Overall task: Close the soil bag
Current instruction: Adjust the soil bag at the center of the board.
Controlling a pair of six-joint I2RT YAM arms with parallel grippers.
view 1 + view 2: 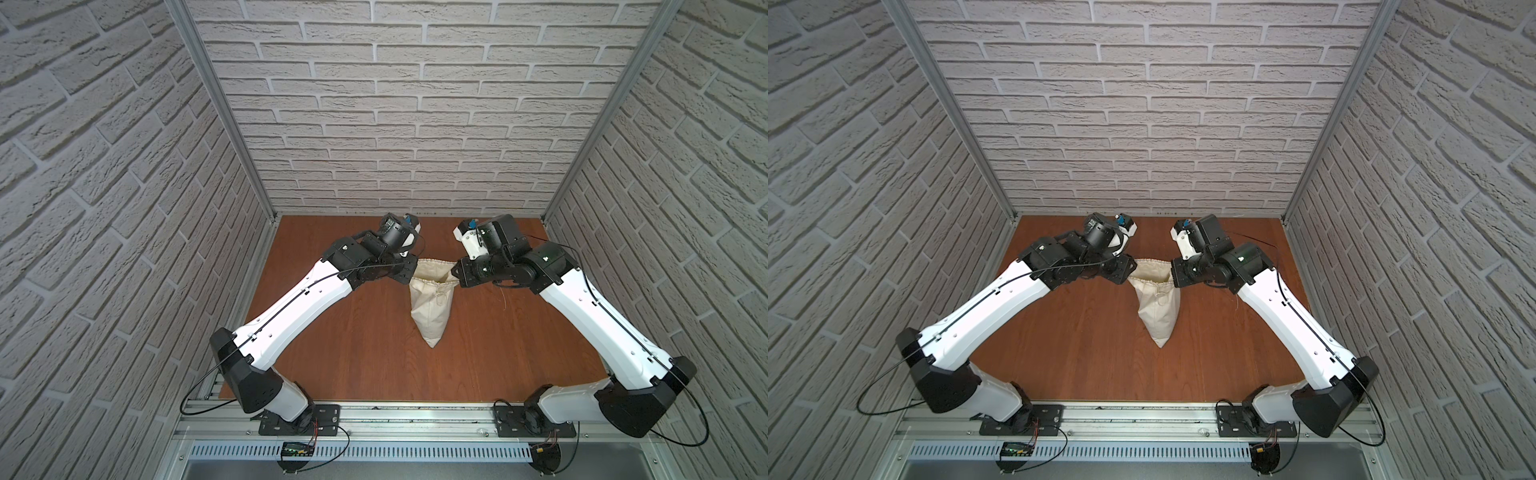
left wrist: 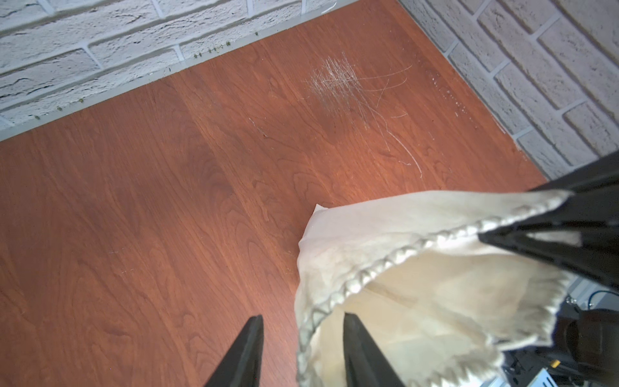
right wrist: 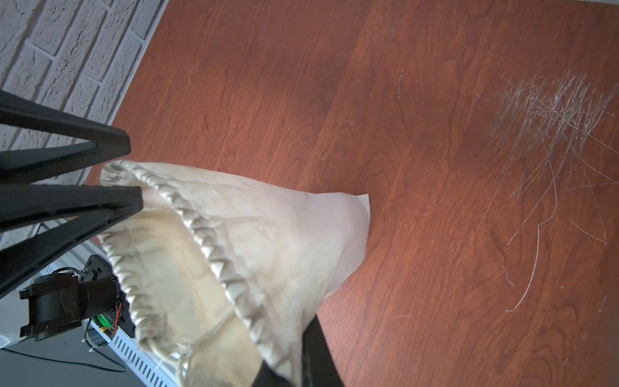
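Overhead, in both top views, the soil bag (image 1: 430, 307) is strung between the two arms over the middle of the reddish wood-grain bench (image 1: 353, 353). It is a cream cloth sack, wide at its puckered mouth and tapering to a soft point. A thin knotted cord (image 1: 440, 291) dangles below the gathered hem. The left gripper (image 1: 409, 272) meets one end of the mouth and the right gripper (image 1: 457, 272) the other, but their fingers are too small here to judge. Pale brick-textured walls (image 1: 415, 104) close in three sides.

From the left wrist, the left gripper (image 2: 303, 316) has its two black tapered fingers (image 2: 249, 348) spread apart. The crimped, zigzag hem of the soil bag (image 2: 418, 301) runs loose between them. Across the open mouth, the right gripper (image 2: 536, 207) pinches the far hem. Fine white scratches (image 2: 338, 80) mark the laminate.

From the right wrist, the right gripper (image 3: 291, 365) is clamped tight on the rim of the soil bag (image 3: 268, 228). The wrinkled cloth fans away to a folded corner close to the bench; I cannot tell whether it touches. The left gripper (image 3: 134, 171) stands parted around the opposite rim.
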